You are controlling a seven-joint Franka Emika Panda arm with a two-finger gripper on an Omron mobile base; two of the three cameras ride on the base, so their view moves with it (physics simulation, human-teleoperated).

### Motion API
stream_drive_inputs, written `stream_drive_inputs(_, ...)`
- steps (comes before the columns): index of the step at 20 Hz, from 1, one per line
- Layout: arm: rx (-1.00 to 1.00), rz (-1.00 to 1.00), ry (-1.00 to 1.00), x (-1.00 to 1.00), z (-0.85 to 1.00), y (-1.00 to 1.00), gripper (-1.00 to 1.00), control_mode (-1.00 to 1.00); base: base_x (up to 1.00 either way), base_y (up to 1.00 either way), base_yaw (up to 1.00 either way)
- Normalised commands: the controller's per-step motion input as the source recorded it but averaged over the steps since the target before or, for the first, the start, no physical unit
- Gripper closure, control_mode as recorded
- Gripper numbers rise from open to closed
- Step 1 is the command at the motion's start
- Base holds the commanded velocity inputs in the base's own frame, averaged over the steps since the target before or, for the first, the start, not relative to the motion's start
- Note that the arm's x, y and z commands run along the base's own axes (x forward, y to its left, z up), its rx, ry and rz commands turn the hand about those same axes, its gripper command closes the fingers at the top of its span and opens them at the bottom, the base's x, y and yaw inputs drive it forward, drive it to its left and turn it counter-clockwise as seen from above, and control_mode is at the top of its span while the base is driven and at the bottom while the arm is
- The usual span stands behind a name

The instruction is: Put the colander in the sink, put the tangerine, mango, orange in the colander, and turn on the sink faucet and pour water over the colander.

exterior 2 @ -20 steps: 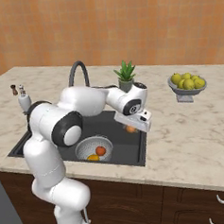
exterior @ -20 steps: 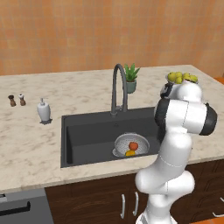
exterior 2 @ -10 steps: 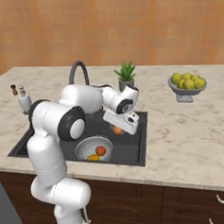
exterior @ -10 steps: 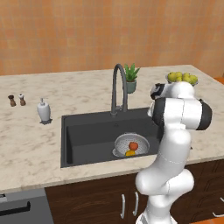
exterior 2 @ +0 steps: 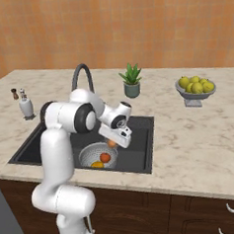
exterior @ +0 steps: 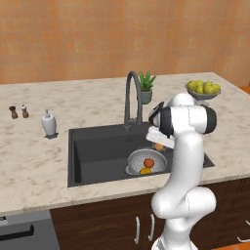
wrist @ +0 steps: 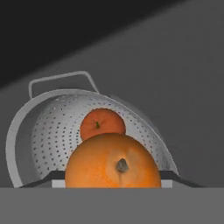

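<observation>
The two dark fingers pinch a large round orange fruit with a dimpled skin and a small grey stem scar, which sits between them, hiding all but their flat outer edges; in the base views the same fruit shows as a small orange spot under the white hand, held above the basin. Directly beyond the fingers lies the round silvery-white metal colander, pierced all over with fine holes and carrying a thin wire loop handle on its far rim. It rests on the floor of the large rectangular dark grey-black sink, towards the front of the basin. Inside it sits a smaller reddish-orange round fruit with a green stem mark, and beside that a yellow-orange piece of fruit, nearer the front rim. The sink is set in a beige marbled surface. Behind the basin stands the tall dark grey metal gooseneck faucet with its arched spout. A footed grey bowl on the surface holds a heap of yellow-green fruit. No legible writing or labels can be made out on any item.
</observation>
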Motion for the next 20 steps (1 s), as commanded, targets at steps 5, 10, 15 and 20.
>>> stream_drive_inputs(5, 0.00, 0.00, 0.00, 0.41, -0.80, 0.14, 1.00, -1.00, 0.00, 0.00, 0.00)
stream_drive_inputs(10, 0.02, -0.01, -0.01, 0.13, -0.55, 0.05, 1.00, -1.00, 0.00, 0.00, 0.00)
stream_drive_inputs(15, 0.00, 0.00, -0.14, -0.45, -0.07, 0.31, 1.00, -1.00, 0.00, 0.00, 0.00)
stream_drive_inputs(20, 0.00, -0.02, -0.26, -0.83, 0.00, 0.39, -1.00, -1.00, 0.00, 0.00, 0.00)
